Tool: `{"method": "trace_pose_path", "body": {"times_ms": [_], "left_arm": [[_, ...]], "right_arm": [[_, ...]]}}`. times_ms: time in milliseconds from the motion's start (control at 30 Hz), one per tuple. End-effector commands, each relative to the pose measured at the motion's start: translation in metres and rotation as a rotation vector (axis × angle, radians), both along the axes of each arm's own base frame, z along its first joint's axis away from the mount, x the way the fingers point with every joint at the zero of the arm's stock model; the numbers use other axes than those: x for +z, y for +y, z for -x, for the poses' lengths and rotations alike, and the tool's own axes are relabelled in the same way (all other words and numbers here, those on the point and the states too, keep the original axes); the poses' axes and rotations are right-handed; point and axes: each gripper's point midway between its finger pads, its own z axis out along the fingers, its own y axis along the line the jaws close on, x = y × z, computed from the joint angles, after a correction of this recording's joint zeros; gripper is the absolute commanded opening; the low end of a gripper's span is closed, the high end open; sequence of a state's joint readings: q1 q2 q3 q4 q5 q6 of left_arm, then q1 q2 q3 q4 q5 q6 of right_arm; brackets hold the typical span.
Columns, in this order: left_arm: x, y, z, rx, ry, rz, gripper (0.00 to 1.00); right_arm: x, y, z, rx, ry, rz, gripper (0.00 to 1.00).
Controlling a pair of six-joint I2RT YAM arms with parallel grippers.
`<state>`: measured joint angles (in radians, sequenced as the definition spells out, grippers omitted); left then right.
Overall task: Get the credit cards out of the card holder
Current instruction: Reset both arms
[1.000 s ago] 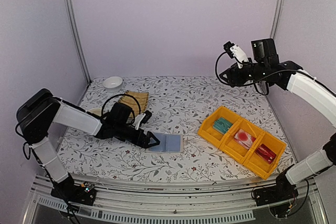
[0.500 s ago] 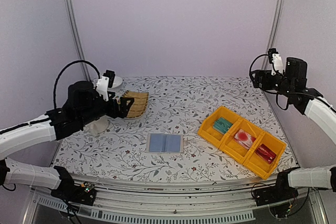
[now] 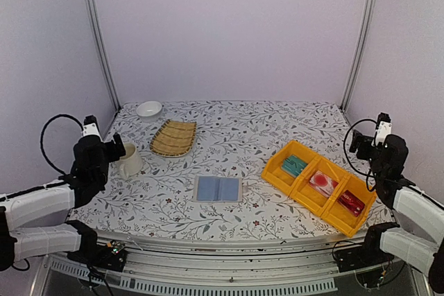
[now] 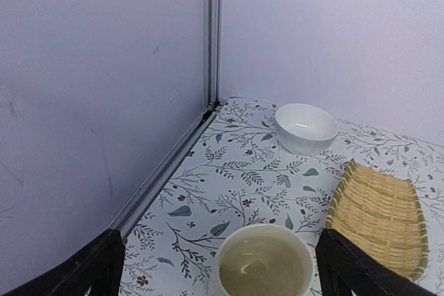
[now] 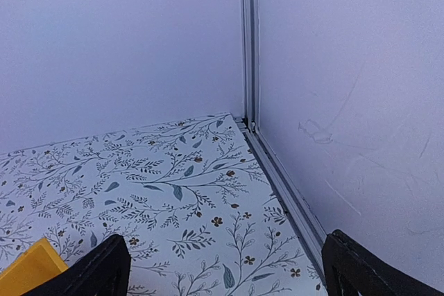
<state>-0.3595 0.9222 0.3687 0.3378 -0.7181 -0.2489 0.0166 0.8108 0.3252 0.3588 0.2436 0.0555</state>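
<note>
Card holder (image 3: 218, 188) open flat; arms (image 3: 41, 199) tucked low.

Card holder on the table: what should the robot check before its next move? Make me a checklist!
1. Card holder lies open, flat on the table: ok.
2. Teal card in the yellow tray's end compartment: ok.
3. Red-circle card in the middle compartment: ok.
4. No card hidden inside the holder: cannot tell.
5. Left claw open and empty: ok.
6. Right claw open and empty: ok.
</note>
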Motion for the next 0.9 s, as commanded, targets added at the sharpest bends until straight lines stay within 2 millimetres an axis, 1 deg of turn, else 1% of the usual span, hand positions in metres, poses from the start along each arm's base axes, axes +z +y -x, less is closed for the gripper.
{"method": "trace_pose_path", "body": {"times_ms": [0, 67, 167, 200, 233, 267, 300, 400, 467, 533, 600, 633, 667, 700, 733, 767, 867], "left_arm": [[0.015, 0.027, 0.014, 0.144, -0.184, -0.094, 0.99], [0.005, 0.031, 0.016, 0.157, -0.181, -0.140, 0.99], [-0.021, 0.035, 0.016, 0.158, -0.144, -0.160, 0.99], [-0.022, 0.036, 0.018, 0.155, -0.159, -0.171, 0.99], [-0.015, 0.035, 0.020, 0.152, -0.197, -0.177, 0.99], [-0.017, 0.034, 0.020, 0.135, -0.201, -0.183, 0.98], [-0.012, 0.035, 0.019, 0.120, -0.237, -0.174, 0.99], [-0.011, 0.040, 0.010, 0.115, -0.245, -0.177, 0.99], [-0.010, 0.034, 0.005, 0.062, -0.255, -0.174, 0.98], [-0.010, 0.031, 0.000, 0.041, -0.255, -0.189, 0.99], [-0.014, 0.033, 0.000, 0.036, -0.256, -0.180, 0.98], [-0.018, 0.038, 0.001, 0.041, -0.268, -0.166, 0.99], [-0.017, 0.044, 0.003, 0.053, -0.293, -0.177, 0.98], [-0.010, 0.042, 0.007, 0.050, -0.332, -0.190, 0.98], [-0.009, 0.036, 0.006, 0.029, -0.330, -0.202, 0.99], [-0.014, 0.032, 0.004, 0.006, -0.305, -0.207, 0.99], [-0.015, 0.031, -0.001, -0.001, -0.292, -0.208, 0.98]], "right_arm": [[0.007, -0.010, 0.005, -0.056, -0.162, -0.001, 0.99], [0.000, -0.004, 0.006, -0.023, -0.201, 0.001, 0.99], [0.003, 0.002, 0.008, 0.015, -0.286, 0.017, 0.99], [0.003, 0.004, 0.006, 0.026, -0.299, 0.023, 0.99], [0.001, 0.006, 0.004, 0.035, -0.303, 0.032, 0.99], [-0.001, 0.007, 0.002, 0.042, -0.304, 0.038, 0.99], [-0.005, 0.007, -0.001, 0.043, -0.297, 0.040, 0.99], [-0.018, 0.012, -0.007, 0.072, -0.277, 0.031, 0.99], [-0.028, 0.015, -0.010, 0.090, -0.260, 0.034, 0.99], [-0.032, 0.020, -0.012, 0.122, -0.268, 0.040, 0.99], [-0.035, 0.025, -0.016, 0.147, -0.272, 0.078, 0.99], [-0.034, 0.027, -0.016, 0.157, -0.279, 0.086, 0.99], [-0.037, 0.028, -0.017, 0.164, -0.261, 0.093, 0.99], [-0.039, 0.028, -0.019, 0.166, -0.243, 0.090, 0.99], [-0.040, 0.028, -0.021, 0.168, -0.240, 0.089, 0.99], [-0.039, 0.029, -0.023, 0.170, -0.243, 0.093, 0.99], [-0.046, 0.031, -0.036, 0.183, -0.191, 0.092, 0.99]]}}
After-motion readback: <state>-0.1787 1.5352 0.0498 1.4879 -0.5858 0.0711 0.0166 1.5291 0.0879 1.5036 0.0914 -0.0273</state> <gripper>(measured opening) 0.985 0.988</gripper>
